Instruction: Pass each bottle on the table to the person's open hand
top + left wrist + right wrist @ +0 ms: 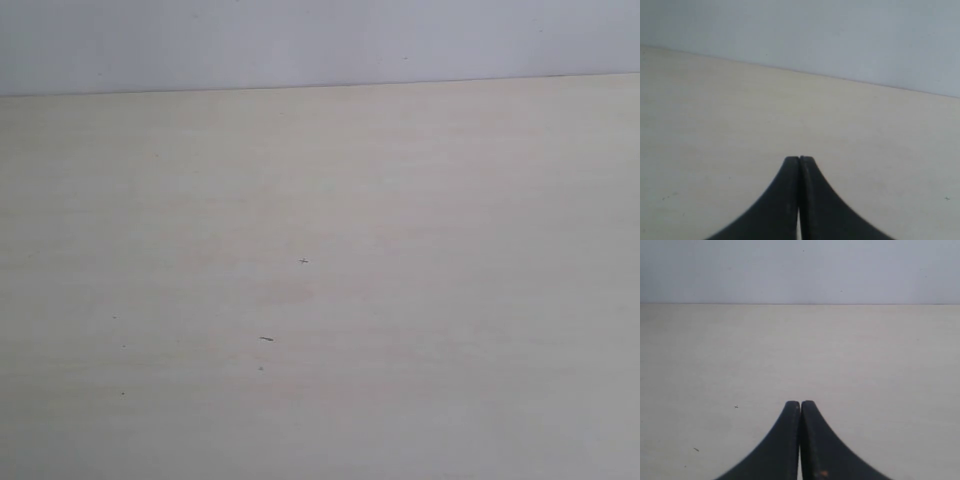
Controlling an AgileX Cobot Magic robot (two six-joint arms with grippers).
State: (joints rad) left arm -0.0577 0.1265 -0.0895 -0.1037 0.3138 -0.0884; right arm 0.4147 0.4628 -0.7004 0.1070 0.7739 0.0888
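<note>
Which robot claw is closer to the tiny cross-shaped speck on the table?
Left, most likely. The speck lies on the table well below the right gripper. From the left gripper, a faint mark, maybe the same speck, sits off to one side.

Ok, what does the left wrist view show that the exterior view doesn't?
Only the left wrist view: the left gripper, jaws pressed together, holding nothing. Only the exterior view: a short dark dash mid-table, and no arm at all. Both: the pale table and the grey wall behind it; no bottle or hand in either.
</note>
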